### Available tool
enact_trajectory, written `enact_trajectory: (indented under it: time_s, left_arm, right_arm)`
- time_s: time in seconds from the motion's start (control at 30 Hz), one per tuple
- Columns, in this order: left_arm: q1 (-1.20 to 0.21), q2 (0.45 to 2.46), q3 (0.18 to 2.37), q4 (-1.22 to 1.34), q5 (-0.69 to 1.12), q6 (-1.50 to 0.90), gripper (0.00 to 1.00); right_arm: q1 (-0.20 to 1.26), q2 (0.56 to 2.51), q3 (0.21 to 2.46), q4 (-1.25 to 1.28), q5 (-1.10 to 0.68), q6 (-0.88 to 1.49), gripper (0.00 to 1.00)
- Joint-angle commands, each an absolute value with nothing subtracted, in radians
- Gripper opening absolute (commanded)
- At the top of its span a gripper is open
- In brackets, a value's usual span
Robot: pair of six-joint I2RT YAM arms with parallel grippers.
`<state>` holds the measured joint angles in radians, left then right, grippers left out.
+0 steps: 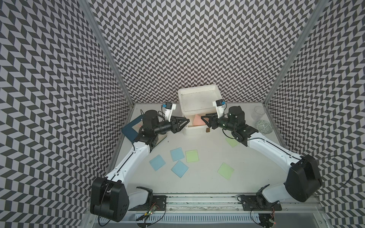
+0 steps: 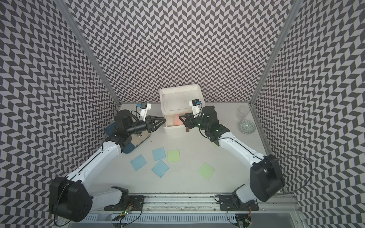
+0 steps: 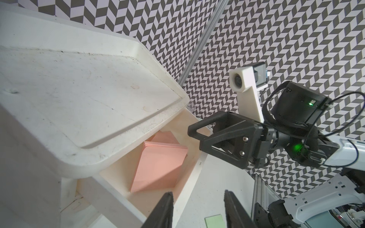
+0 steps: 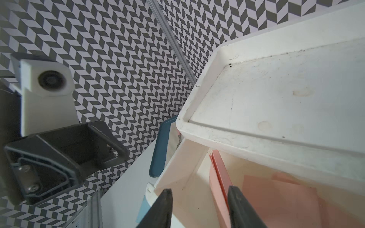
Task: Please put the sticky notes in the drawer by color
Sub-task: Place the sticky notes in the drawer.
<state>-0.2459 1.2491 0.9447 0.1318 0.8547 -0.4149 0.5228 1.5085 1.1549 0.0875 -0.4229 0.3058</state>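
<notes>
Backing the right gripper (image 1: 204, 116) away from the open drawer is, I judge, the step in hand, and I would do it slowly. Its fingers stand moderately parted with nothing between them, poised at the edge of the pulled-out tray of the drawer (image 1: 197, 100). The pink notes (image 3: 160, 163) lie inside, one leaning up against the side wall in the right wrist view; I cannot count them. I would lift straight up before swinging away, so a fingertip does not catch that leaning sheet and flick it out. The left gripper (image 1: 184, 126) hovers just beside the drawer's left flank, likewise partly spread and empty; I would keep it off the box so nothing gets nudged. On the table, three blue notes (image 1: 177, 154) sit clustered near a green note (image 1: 192, 156), another green note (image 1: 225, 170) lies apart, and a third green note (image 1: 232, 141) is partly under the right arm, so clearing that arm comes first.
</notes>
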Motion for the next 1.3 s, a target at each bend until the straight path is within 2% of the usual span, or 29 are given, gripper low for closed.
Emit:
enact_trajectory:
  time_s: [0.0, 0.37, 0.57, 0.87, 1.03, 1.27]
  left_arm:
    - [-0.237, 1.245, 0.95, 0.12, 0.844, -0.397, 0.46]
    - [-0.233, 1.252, 0.944, 0.143, 0.871, -0.42, 0.46]
    - [-0.23, 1.253, 0.942, 0.146, 0.871, -0.423, 0.46]
    - [-0.226, 1.25, 0.941, 0.147, 0.873, -0.422, 0.46]
    - [-0.224, 1.249, 0.942, 0.147, 0.874, -0.422, 0.46]
    - [-0.224, 1.24, 0.939, 0.149, 0.875, -0.423, 0.46]
  right_arm:
    - [0.53, 1.542, 1.201, 0.08, -0.466, 0.314, 0.49]
    - [0.53, 1.615, 1.315, -0.115, -0.417, 0.213, 0.49]
    - [0.531, 1.697, 1.5, -0.357, -0.356, 0.094, 0.49]
    - [0.587, 1.702, 1.571, -0.469, -0.113, -0.016, 0.44]
    - [0.61, 1.704, 1.584, -0.497, -0.11, -0.033, 0.44]
    - [0.658, 1.718, 1.61, -0.543, 0.094, -0.042, 0.43]
